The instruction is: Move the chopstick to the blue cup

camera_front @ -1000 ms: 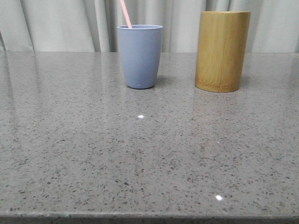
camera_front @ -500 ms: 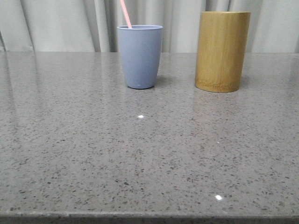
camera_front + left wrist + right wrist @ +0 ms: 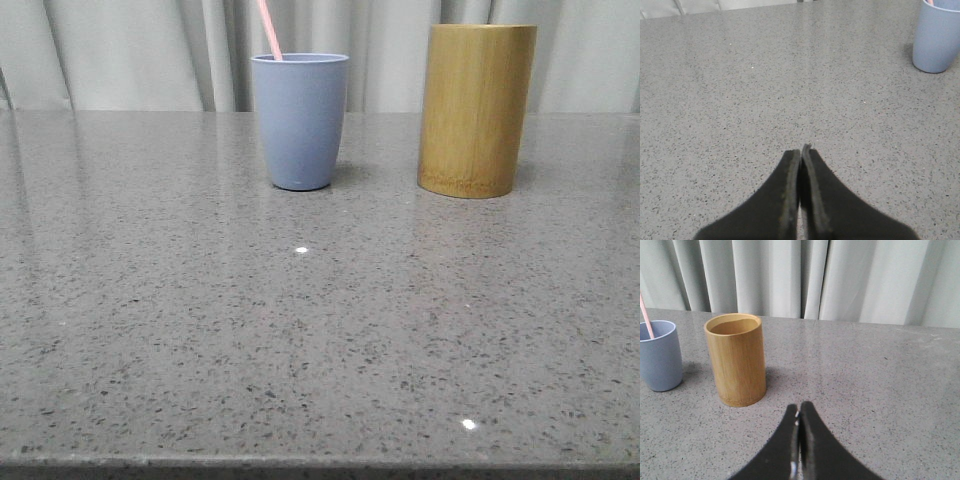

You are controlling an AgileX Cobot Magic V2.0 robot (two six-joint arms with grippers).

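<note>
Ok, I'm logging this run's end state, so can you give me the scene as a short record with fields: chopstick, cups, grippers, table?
chopstick: thin pale pink chopstick stands tilted inside the blue cup, its top sticking out above the rim
blue cup: matte grey-blue plastic tumbler, upright
bamboo holder: yellow-brown bamboo cylinder, upright, to the cup's right, apart from it
left gripper: shut, holding nothing
right gripper: shut, holding nothing
table: grey speckled stone top

Matt plastic blue cup (image 3: pixel 300 120); smooth bamboo holder (image 3: pixel 476 108); glossy speckled stone table (image 3: pixel 320 330); cloth curtain (image 3: pixel 840 280).
</note>
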